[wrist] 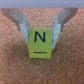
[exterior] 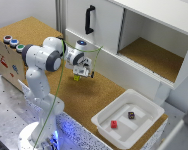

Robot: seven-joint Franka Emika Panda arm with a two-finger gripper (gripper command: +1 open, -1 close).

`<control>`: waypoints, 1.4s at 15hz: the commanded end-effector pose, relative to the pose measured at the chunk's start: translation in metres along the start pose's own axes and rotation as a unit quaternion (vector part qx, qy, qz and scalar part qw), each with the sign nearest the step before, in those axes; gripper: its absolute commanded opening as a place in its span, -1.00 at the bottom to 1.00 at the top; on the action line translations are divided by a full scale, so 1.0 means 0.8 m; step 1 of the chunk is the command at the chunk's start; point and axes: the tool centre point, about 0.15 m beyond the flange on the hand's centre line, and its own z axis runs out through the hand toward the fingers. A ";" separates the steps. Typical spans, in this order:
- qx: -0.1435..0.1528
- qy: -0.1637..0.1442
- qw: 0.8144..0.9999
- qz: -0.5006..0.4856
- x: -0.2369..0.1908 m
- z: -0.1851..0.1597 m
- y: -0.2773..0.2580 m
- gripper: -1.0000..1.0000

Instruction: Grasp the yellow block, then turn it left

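Yellow block (wrist: 40, 43) sits between end effector (wrist: 41, 31) fingers, letter N facing wrist camera, cork table (exterior: 89, 102) beneath. Fingers pinch block at both sides. Whether block rests on cork or is lifted: cannot tell. Risk: small contact patch, so block may slip or twist in grip during left turn. White bin (exterior: 105, 124) with red block (exterior: 114, 124) and maroon block (exterior: 131, 115) well apart.

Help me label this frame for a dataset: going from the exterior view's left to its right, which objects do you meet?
Coloured buttons → yellow block under the gripper → black cabinet handle → small red block → small dark maroon block, both in the white bin.
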 end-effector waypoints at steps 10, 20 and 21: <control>-0.017 -0.002 0.990 -0.143 0.041 -0.063 -0.009 -1.00; -0.016 0.013 0.831 -0.556 -0.006 -0.049 0.005 -1.00; -0.033 0.012 0.813 -0.581 -0.016 -0.046 0.005 -1.00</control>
